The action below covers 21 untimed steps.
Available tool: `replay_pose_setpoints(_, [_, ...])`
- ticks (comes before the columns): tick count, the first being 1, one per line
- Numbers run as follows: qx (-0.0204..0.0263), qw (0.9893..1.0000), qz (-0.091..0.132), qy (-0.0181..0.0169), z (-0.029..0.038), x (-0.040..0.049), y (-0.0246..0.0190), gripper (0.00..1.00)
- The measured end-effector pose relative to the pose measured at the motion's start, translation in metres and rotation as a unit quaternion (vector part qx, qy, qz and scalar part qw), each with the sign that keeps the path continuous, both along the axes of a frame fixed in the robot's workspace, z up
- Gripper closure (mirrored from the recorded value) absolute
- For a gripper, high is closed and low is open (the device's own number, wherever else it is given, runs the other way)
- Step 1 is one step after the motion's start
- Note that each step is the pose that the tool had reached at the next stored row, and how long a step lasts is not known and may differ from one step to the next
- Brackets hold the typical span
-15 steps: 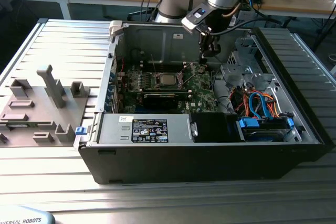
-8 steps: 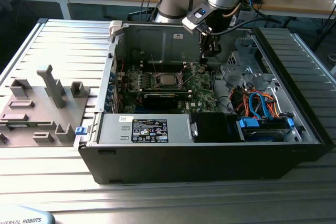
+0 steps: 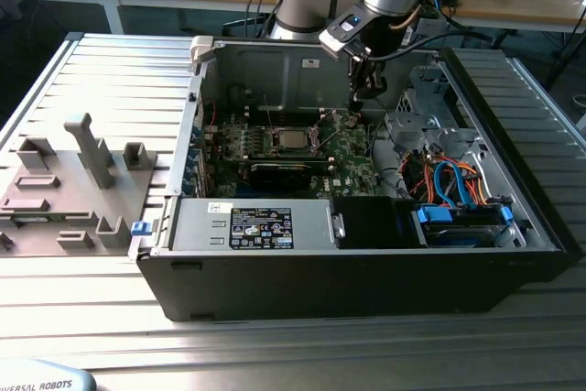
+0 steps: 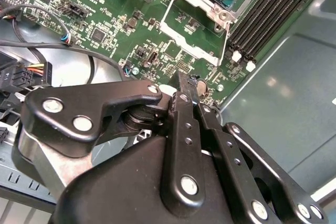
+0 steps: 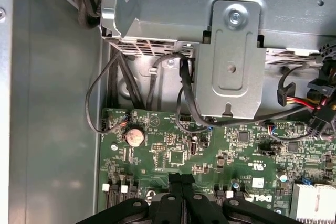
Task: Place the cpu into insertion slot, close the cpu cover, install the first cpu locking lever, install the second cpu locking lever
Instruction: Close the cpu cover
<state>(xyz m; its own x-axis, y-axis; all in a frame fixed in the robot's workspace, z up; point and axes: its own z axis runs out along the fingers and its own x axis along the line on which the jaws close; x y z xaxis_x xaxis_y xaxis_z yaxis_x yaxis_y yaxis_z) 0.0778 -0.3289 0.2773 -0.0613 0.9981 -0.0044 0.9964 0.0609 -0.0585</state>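
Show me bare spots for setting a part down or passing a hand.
Bare: the ribbed table in front of the case and beyond the grey fixture tray; inside, the plain metal panel beside the memory slots. Crowded: the cables at the exterior view's right.

Bright, even overhead light pales the ribbed silvery aluminium table (image 3: 110, 75), while the interior of the open black computer case (image 3: 366, 281) sits in softer shadow. In the second wrist view white glare patches lie on the grey sheet-metal case wall (image 4: 273, 85) and small glints edge the glossy black gripper (image 4: 185, 85).
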Motion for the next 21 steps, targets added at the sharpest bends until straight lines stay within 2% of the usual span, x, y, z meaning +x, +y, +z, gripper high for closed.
replay_pose_setpoints(14, [0.0001, 1.0000, 0.002, 0.0000, -0.0010, 0.0045, 0.0034, 0.89])
replay_pose_setpoints(21, [0.0013, 1.0000, 0.005, 0.0000, -0.0044, 0.0046, 0.0036, 0.89])
